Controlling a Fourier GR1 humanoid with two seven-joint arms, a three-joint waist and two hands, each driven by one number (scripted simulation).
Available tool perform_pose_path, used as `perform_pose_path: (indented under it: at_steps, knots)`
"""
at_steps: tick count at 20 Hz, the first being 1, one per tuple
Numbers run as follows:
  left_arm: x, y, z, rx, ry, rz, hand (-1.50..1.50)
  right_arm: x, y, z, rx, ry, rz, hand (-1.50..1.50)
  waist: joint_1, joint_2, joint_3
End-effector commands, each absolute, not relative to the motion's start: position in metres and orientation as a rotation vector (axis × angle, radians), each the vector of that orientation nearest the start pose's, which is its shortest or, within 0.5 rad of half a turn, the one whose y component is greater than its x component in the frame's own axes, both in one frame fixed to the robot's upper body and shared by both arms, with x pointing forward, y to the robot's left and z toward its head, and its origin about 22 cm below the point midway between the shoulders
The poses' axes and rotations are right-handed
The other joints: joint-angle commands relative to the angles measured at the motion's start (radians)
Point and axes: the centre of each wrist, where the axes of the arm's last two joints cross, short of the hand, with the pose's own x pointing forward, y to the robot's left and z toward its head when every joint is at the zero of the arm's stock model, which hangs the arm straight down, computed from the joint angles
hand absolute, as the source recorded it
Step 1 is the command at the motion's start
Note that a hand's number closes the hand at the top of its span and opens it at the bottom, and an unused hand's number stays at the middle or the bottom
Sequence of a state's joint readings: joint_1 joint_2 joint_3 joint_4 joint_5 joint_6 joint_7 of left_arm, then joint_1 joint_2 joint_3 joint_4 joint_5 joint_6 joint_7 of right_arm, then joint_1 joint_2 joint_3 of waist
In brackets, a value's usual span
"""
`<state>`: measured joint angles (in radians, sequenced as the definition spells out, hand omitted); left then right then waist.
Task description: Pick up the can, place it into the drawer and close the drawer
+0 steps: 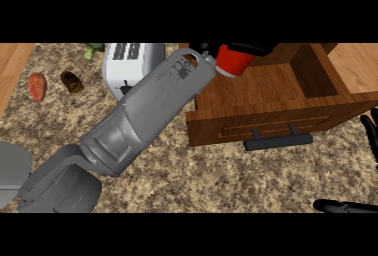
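Left hand clasps the red can over the open wooden drawer — its forearm hides part of the white toaster. Right hand, fingers straight, is cut off at the frame's edge.

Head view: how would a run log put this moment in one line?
left hand: holds red can over open drawer | right hand: resting

The open drawer fills the upper right of the frame, its wooden walls ringing a bare floor. The left forearm slants across the centre, blocking the toaster behind it. Speckled table lies free along the bottom centre, below the drawer's dark handle.
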<state>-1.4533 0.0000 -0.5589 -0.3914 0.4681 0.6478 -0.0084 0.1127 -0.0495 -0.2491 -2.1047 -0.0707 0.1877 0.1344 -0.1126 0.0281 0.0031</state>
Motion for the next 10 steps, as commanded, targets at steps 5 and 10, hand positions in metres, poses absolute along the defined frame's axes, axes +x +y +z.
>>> perform_pose_path:
  at_steps: [5,10]
  knots:
    - [0.43,-0.009,0.175,0.326,-1.757,-0.25,-1.5,0.181,-0.296,0.111,-0.12,-1.861,0.058,-1.5,-0.024,0.003,0.0]
    - [0.429,-0.008,0.169,0.357,-1.768,-0.228,-1.5,0.186,-0.288,0.118,-0.142,-1.875,0.066,-1.5,-0.016,0.003,0.0]
